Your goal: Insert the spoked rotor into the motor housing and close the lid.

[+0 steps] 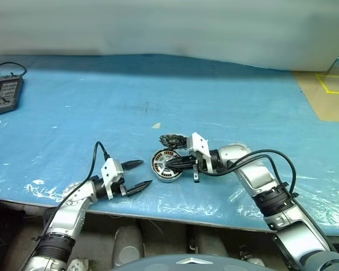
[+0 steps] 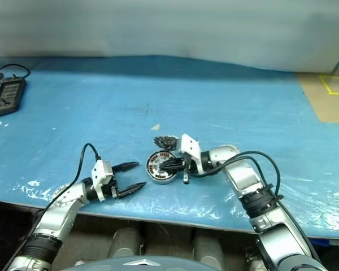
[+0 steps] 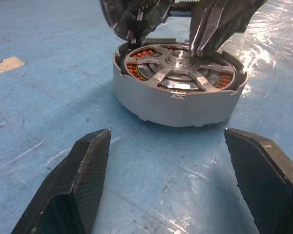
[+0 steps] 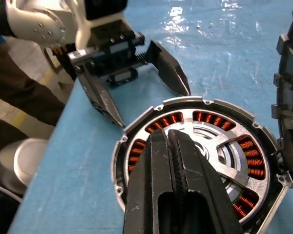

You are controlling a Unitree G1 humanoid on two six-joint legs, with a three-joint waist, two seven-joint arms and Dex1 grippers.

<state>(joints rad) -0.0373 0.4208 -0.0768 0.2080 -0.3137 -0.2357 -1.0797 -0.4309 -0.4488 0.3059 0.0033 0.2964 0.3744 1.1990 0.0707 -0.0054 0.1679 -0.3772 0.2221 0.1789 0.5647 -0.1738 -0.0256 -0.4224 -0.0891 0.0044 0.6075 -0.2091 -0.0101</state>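
The motor housing (image 1: 163, 165) is a round metal ring with copper windings, lying flat on the blue table near its front edge. The spoked rotor (image 3: 179, 68) sits inside it, silver spokes over the windings. My right gripper (image 4: 169, 137) is shut with nothing between its fingers, and its tips rest over the rotor's centre hub. A dark toothed disc, the lid (image 1: 170, 140), stands tilted just behind the housing, touching its far rim. My left gripper (image 1: 146, 173) is open and level, a little to the left of the housing and pointing at it.
The blue plastic-covered table (image 1: 101, 113) ends just below both grippers. A grey handheld device (image 1: 5, 95) with a cable lies at the far left. A small tan scrap (image 1: 156, 126) lies behind the housing. A tan area with yellow tape (image 1: 330, 93) is at the far right.
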